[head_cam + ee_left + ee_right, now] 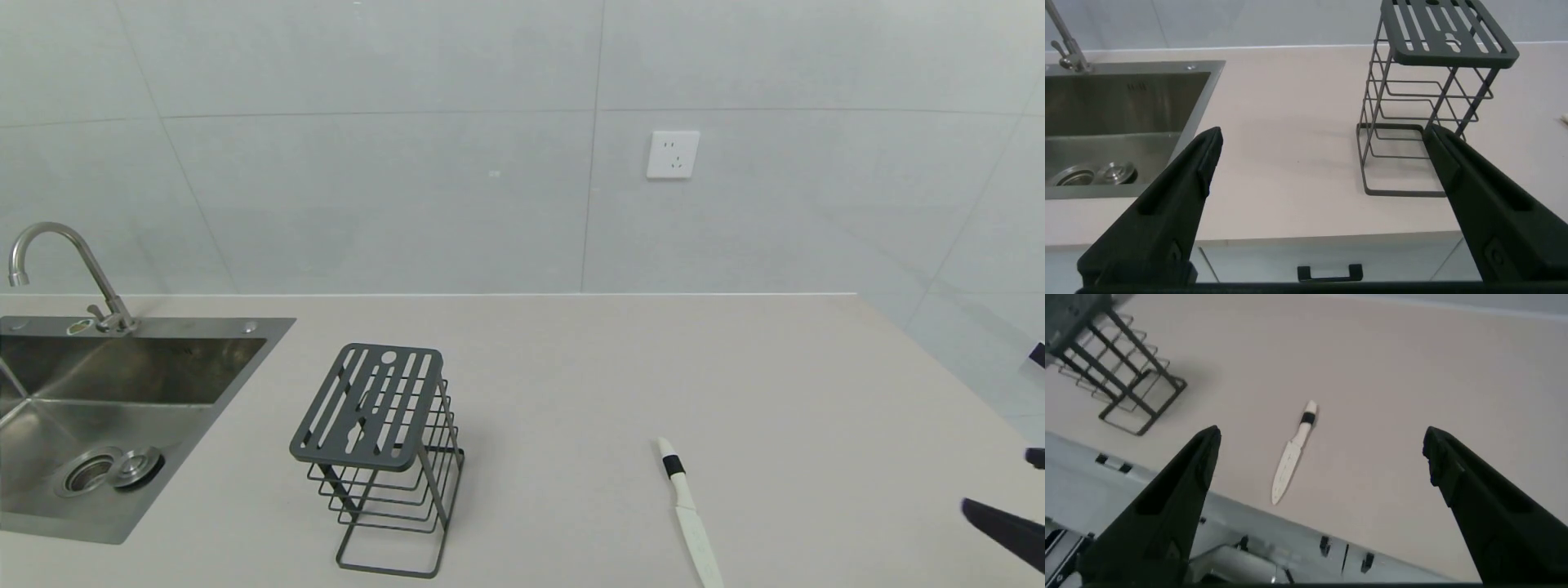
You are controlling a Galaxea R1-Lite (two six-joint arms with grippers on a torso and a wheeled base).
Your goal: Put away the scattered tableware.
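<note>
Your right gripper was spread wide and empty, right of the white knife lying flat on the counter, and your left gripper, equally spread, faced the wire rack.

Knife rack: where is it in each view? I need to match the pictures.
Head view: the rack stands on the counter between sink and knife.
Left wrist view: the rack stands beside the sink.
Right wrist view: the rack sits at the frame's corner, apart from the knife.
Shared landmark: the counter.
</note>
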